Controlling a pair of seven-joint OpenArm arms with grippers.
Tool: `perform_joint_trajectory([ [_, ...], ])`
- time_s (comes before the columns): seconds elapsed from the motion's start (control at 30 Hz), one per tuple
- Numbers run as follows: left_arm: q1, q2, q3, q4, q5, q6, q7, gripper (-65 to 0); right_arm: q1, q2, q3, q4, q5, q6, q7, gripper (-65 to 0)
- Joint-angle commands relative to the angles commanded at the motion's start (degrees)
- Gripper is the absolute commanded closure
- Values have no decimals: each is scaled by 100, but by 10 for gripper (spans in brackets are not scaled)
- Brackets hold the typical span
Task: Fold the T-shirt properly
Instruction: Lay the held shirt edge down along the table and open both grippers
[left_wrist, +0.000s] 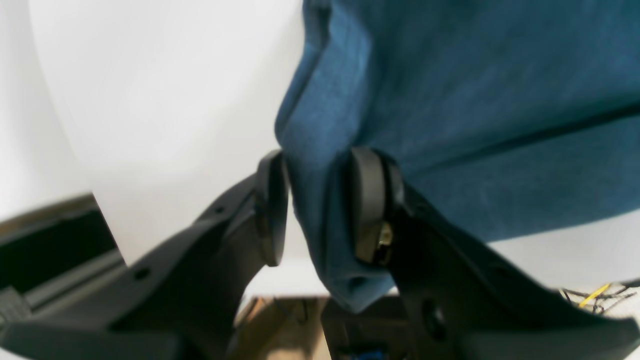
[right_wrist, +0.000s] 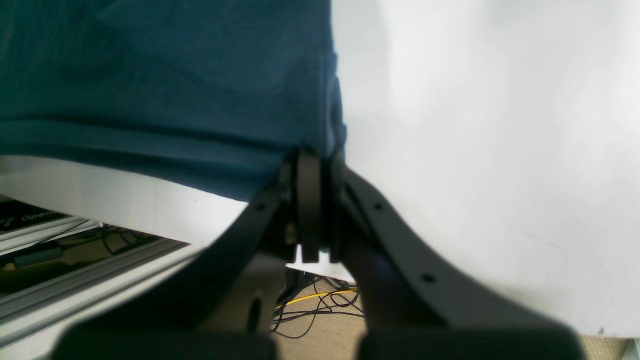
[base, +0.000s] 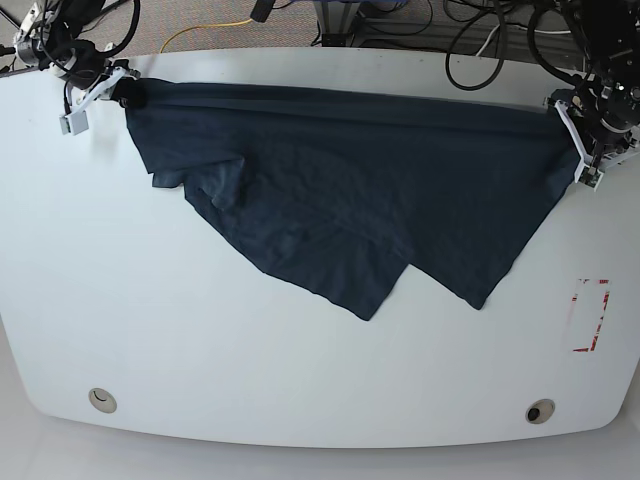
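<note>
The dark navy T-shirt (base: 350, 190) lies spread over the white table (base: 200, 340). Its far edge is stretched between both grippers, and a ragged diagonal edge runs toward the middle. At the far left corner of the base view, my right gripper (base: 122, 92) pinches a corner of the cloth. The right wrist view shows that gripper (right_wrist: 314, 205) shut tight, with the T-shirt (right_wrist: 175, 75) gripped at its tips. On the right side, my left gripper (base: 578, 152) holds the other end. In the left wrist view a bunched fold of the T-shirt (left_wrist: 475, 100) fills the gap of the left gripper (left_wrist: 320, 210).
A red-outlined rectangle (base: 590, 315) marks the table near its right edge. Two round holes (base: 100, 400) (base: 540, 411) sit near the front edge. Cables (base: 470, 30) and frame rails lie beyond the far edge.
</note>
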Motion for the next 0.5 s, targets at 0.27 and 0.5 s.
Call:
perform_joint_trajectory([
  [0.27, 237, -123, -18, 18, -413, 0, 0, -468, -26, 0, 0, 18, 35, 0, 0, -14],
  [0.5, 308, -273, -255, 18, -844, 0, 0, -486, -18, 0, 44, 18, 35, 0, 0, -170],
])
